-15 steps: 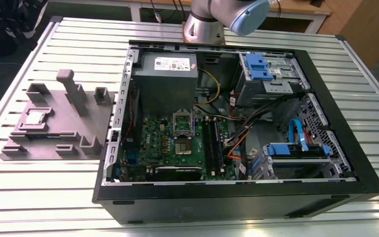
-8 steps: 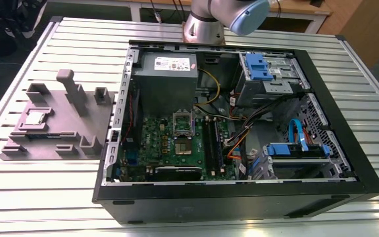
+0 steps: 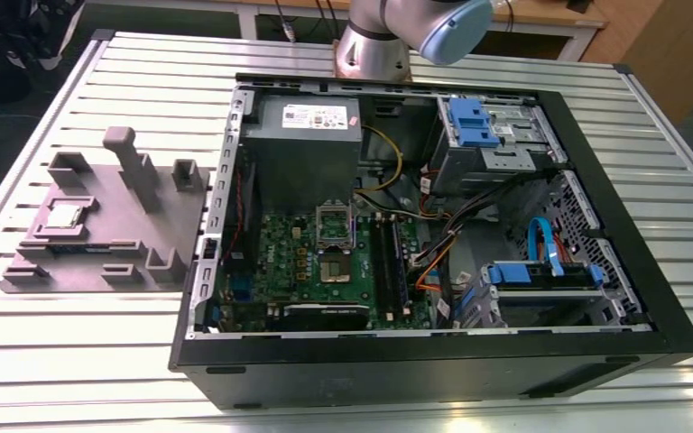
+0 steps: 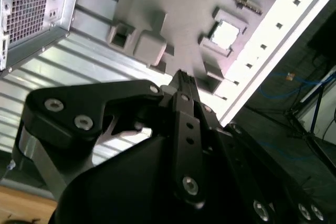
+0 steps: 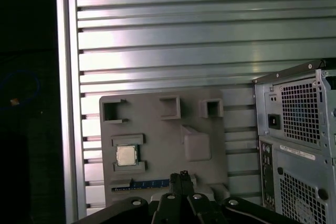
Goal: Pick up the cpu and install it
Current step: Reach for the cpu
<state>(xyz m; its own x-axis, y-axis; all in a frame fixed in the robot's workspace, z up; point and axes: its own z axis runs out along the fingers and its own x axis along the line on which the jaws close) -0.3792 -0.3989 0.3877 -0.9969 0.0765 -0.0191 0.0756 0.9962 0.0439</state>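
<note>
The cpu (image 3: 64,215) is a small silver square lying in a recess of the grey holder plate (image 3: 142,221), on the table at the exterior view's left of the computer case. Both wrist views look down on it, the cpu (image 5: 126,155) bright and square, again the cpu (image 4: 226,34) between two raised blocks. My gripper (image 5: 181,174) hangs well above the plate, its black fingers (image 4: 181,80) pressed together with nothing between them. The dark socket (image 3: 333,233) with its metal frame sits on the green motherboard inside the case.
The open black case (image 3: 612,271) lies on its side on the slatted metal table (image 3: 106,361), with a grey power supply (image 3: 308,122), blue drive bays and loose cables inside. A long narrow memory stick (image 5: 142,184) rests on the holder plate. The arm's base (image 3: 377,50) stands behind the case.
</note>
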